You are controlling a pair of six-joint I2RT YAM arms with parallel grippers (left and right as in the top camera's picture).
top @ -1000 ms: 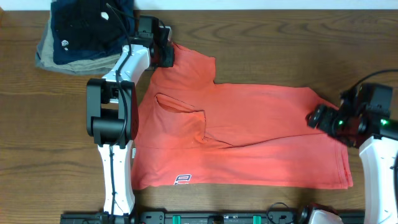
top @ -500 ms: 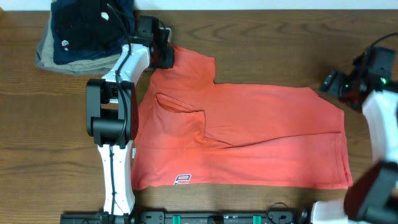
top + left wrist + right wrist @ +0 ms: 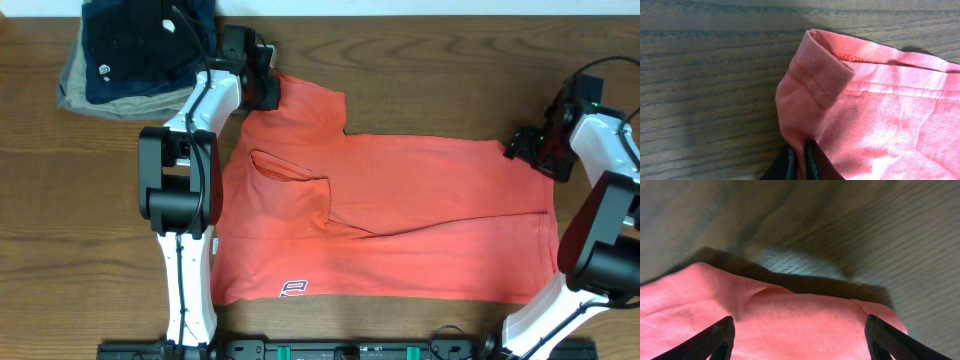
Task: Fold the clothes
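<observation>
The coral-red T-shirt [image 3: 400, 215] lies spread flat on the wooden table, with a white mark near its front left edge [image 3: 292, 289]. My left gripper [image 3: 262, 92] is shut on the shirt's far left corner, a folded sleeve hem [image 3: 817, 75]; the cloth is pinched between the fingers [image 3: 802, 162]. My right gripper [image 3: 527, 147] is open over the shirt's far right corner. In the right wrist view its two fingers [image 3: 800, 340] straddle the red cloth [image 3: 790, 325] near its edge.
A stack of folded navy-black garments [image 3: 135, 45] on a khaki-grey one [image 3: 100, 100] sits at the far left corner. Bare wooden table [image 3: 450, 70] lies behind the shirt and to its left.
My right arm has swung from the shirt's right edge up and away, then come back down to its far right corner. The left gripper and the shirt have not moved.
</observation>
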